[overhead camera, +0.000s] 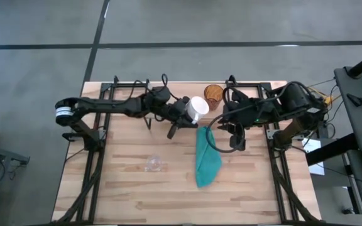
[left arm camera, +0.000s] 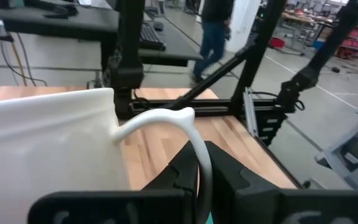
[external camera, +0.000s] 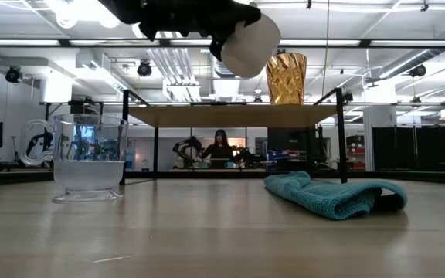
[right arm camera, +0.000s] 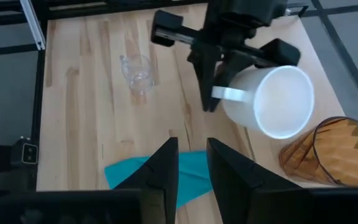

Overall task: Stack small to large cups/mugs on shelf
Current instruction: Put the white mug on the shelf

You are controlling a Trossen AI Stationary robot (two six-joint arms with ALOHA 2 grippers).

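The white mug (overhead camera: 198, 108) is held by its handle in the closed left hand (right arm camera: 211, 87), raised beside the amber cup (overhead camera: 213, 94) on the shelf (external camera: 230, 116); setting it down to the left of the cup seems next, while the right hand (overhead camera: 234, 139) waits with fingers slightly apart over the desk (overhead camera: 131, 188).

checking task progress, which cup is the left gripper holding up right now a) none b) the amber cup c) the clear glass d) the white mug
d: the left gripper is shut on the handle of the white mug, lifted near the amber cup on the shelf; the clear glass stands on the table.
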